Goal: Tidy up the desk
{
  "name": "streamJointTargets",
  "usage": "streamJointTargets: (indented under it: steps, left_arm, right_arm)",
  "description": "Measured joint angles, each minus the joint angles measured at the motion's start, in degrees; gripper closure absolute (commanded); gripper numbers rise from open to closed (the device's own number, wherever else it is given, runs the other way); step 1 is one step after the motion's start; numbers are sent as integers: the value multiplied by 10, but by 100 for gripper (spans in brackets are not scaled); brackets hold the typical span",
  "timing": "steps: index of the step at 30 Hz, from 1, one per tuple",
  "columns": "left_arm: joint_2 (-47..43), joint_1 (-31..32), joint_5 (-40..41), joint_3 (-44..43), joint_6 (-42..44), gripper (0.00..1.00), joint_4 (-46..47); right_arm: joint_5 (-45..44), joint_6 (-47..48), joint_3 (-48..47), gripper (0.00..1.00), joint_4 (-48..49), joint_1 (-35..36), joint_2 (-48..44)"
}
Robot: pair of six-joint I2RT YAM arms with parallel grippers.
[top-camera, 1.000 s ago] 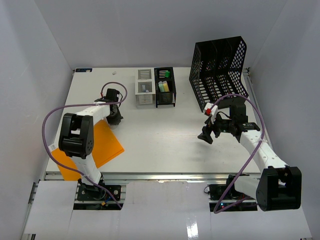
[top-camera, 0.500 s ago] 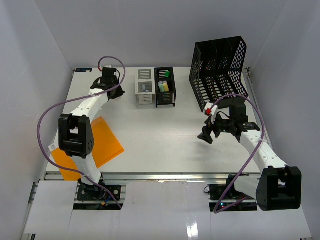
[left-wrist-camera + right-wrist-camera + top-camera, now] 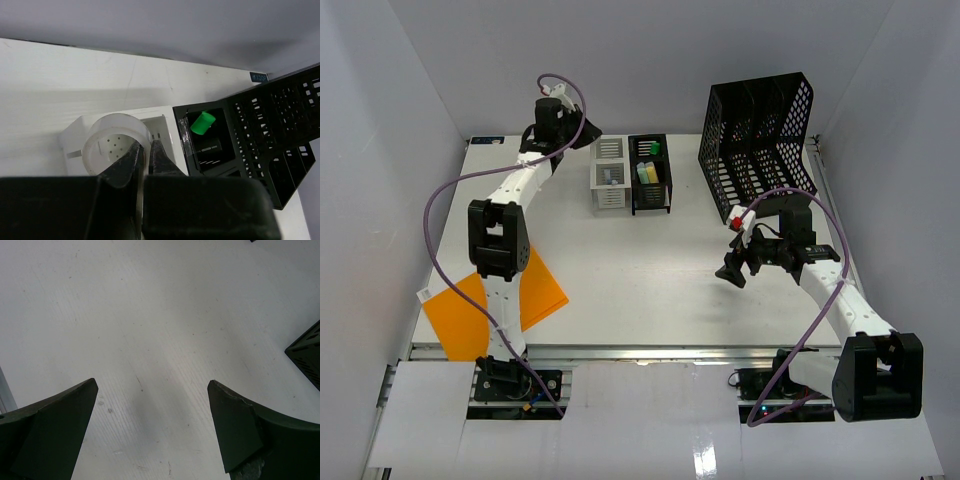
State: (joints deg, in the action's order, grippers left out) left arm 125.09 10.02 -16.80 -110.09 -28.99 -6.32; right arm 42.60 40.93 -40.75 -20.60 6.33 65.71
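Observation:
The desk [image 3: 650, 260] is a white tabletop. My left gripper [image 3: 582, 130] reaches to the back, raised beside a white mesh organizer [image 3: 609, 175]. In the left wrist view the left gripper [image 3: 147, 150] is shut on the wall of a clear tape roll [image 3: 115, 120], which hangs over the white organizer [image 3: 75, 137]. My right gripper [image 3: 732, 270] hovers over bare desk at the right. Its jaws stand wide open with nothing between them in the right wrist view [image 3: 151, 385].
A black organizer [image 3: 650, 175] with green and yellow items stands right of the white one. A tall black file rack [image 3: 755, 145] is at the back right. An orange sheet [image 3: 545, 285] lies at the front left, partly under the left arm.
My left arm has swung from beside the orange sheet to the back of the desk, and is still moving by the white organizer. The right arm has not moved.

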Motion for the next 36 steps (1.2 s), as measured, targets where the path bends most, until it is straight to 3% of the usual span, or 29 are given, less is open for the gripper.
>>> streamJointTargets:
  steps: [6,12,17,20,25,36]
  left_arm:
    - [47,6,-22,-33,-5,98,16]
    - [49,16,-33,-39,-10,88,16]
    - [49,26,-38,-40,-10,69,15]
    - [49,32,-37,-40,-8,52,9]
    - [49,35,-25,-40,-1,42,-9]
    - [15,33,20,-13,5,40,-30]
  right_arm:
    - [0,0,0,2,0,0,3]
    - [0,0,0,2,0,0,8]
    - [0,0,0,2,0,0,11]
    - [-1,0,0,3,0,0,11]
    - [-1,0,0,2,0,0,11]
    - [0,3,0,2,0,-7,11]
